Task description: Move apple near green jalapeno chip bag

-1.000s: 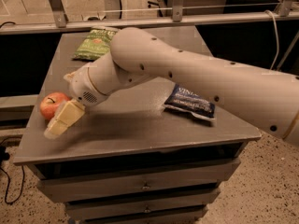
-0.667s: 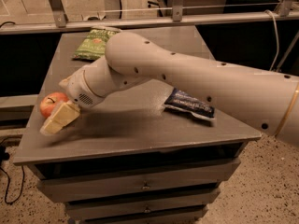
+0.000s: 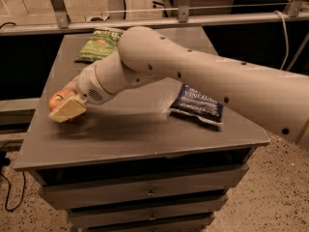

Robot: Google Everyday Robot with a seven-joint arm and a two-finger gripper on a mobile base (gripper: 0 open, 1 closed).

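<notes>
**Gripper closed around the apple at the table's left edge**

The two-finger gripper sits low over the left side of the flat grey table, reaching in from the right at the end of the thick, cream-white, jointed robot arm. Its jaws are clamped on the small round red-orange apple. A pale, flat finger lies across the front and lower side of the fruit, and the apple's red top and left cheek show just above and behind it. The second finger is mostly hidden behind the apple. Whether the apple rests on the tabletop or hangs just above it cannot be told. A dark shadow lies right beneath it.

The small flat green crinkled jalapeno chip bag lies at the far left corner of the table, well apart from the apple and gripper, with the arm's wrist between them. The dark blue vinegar chip bag lies on the right half of the table, just in front of the arm's long forearm. Grey drawers stack below the tabletop, and a metal rail runs behind it.
</notes>
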